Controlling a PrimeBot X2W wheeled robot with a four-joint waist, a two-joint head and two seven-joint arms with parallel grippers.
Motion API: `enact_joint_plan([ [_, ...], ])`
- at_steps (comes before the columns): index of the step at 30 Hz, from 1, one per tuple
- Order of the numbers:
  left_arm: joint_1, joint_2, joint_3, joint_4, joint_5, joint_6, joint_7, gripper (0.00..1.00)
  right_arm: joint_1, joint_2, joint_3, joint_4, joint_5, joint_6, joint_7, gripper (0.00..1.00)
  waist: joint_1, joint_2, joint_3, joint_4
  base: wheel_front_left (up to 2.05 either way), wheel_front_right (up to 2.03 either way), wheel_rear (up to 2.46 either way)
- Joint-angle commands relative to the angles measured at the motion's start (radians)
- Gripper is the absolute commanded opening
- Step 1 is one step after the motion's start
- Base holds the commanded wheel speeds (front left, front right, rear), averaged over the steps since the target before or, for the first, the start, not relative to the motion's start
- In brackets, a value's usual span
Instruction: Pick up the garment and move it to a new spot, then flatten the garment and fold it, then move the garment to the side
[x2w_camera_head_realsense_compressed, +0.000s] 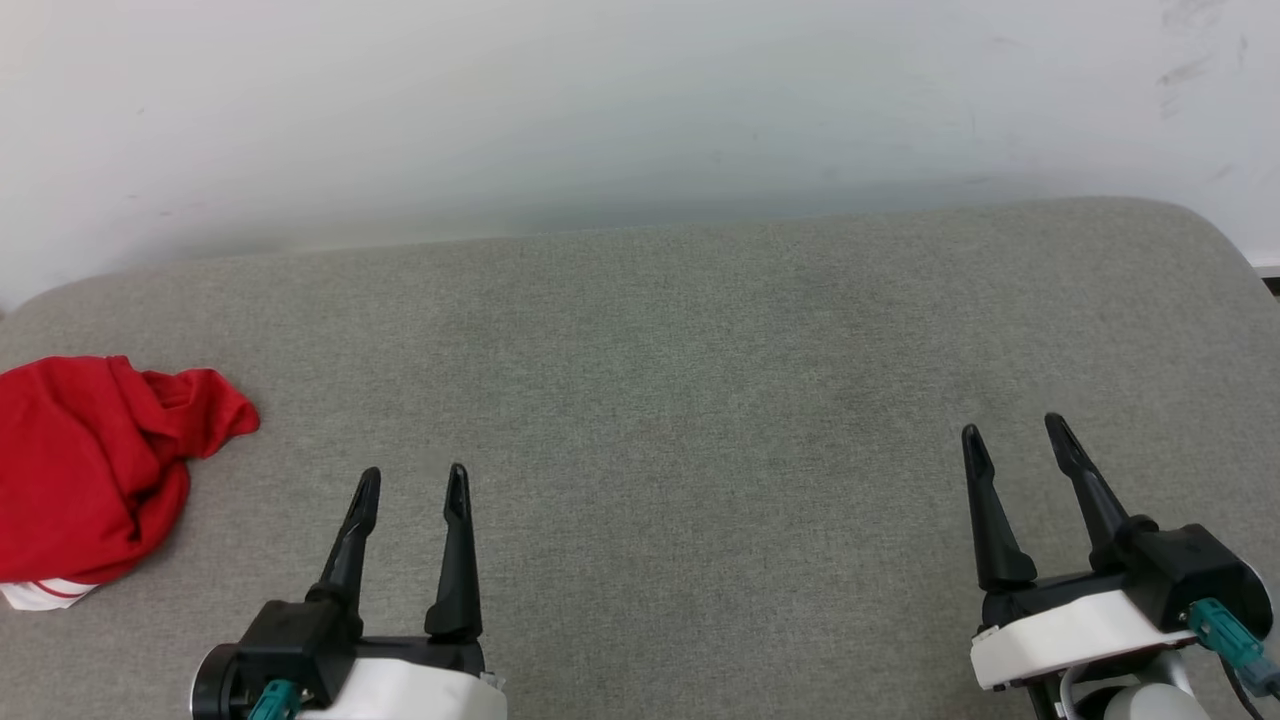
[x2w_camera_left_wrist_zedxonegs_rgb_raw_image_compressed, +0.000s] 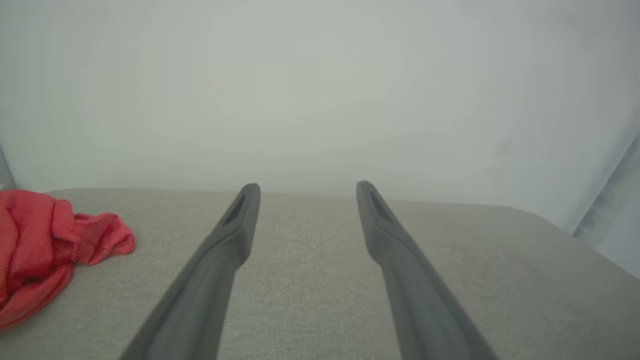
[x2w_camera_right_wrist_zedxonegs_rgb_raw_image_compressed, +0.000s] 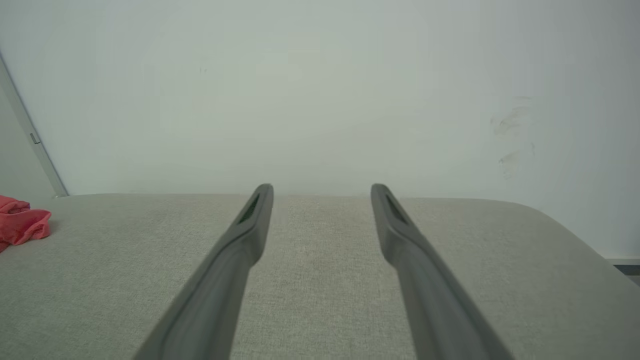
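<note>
Waiting for pickup, the garment (x2w_camera_head_realsense_compressed: 85, 465) lies bunched at the cushion's (x2w_camera_head_realsense_compressed: 700, 400) far left edge. Both grippers, left (x2w_camera_head_realsense_compressed: 413, 488) and right (x2w_camera_head_realsense_compressed: 1015, 432), hover wide apart, empty; left should reach leftward first.

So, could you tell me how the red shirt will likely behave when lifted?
The red shirt lies crumpled in soft folds, so it will probably hang limp and unfurl. It looks thin, so likely light; pushed, it would probably bunch.
</note>
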Motion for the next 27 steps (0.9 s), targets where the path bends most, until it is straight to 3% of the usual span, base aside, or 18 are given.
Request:
enact_joint_plan([
  [1, 0.007, -0.004, 0.007, -0.007, 0.018, -0.012, -0.006, 1.0, 0.003, 0.0, -0.002, 0.001, -0.001, 0.0, -0.009, 1.0, 0.0001, 0.0, 0.0, 0.0, 0.0, 0.0, 0.0],
  [8, 0.036, -0.059, 0.09, 0.016, 0.086, -0.122, -0.02, 1.0, 0.0, 0.0, 0.015, 0.007, -0.004, 0.0, -0.022, 1.0, 0.0001, 0.0, 0.004, -0.004, 0.0, 0.0, 0.0],
  [13, 0.04, -0.078, 0.116, 0.031, 0.135, -0.178, -0.029, 1.0, -0.001, 0.0, 0.016, 0.011, -0.02, 0.0, -0.031, 1.0, 0.0001, 0.0, 0.008, -0.006, 0.0, 0.0, 0.0],
  [21, 0.049, -0.09, 0.134, 0.036, 0.196, -0.218, -0.043, 1.0, 0.002, 0.0, 0.018, 0.003, -0.063, 0.0, -0.045, 1.0, 0.0001, 0.0, 0.014, -0.007, 0.0, 0.0, 0.0],
  [27, 0.04, -0.092, 0.148, 0.048, 0.185, -0.24, -0.042, 1.0, 0.001, 0.001, 0.019, 0.005, -0.045, 0.0, -0.044, 1.0, 0.0001, 0.0, 0.016, 0.004, 0.0, 0.0, 0.0],
])
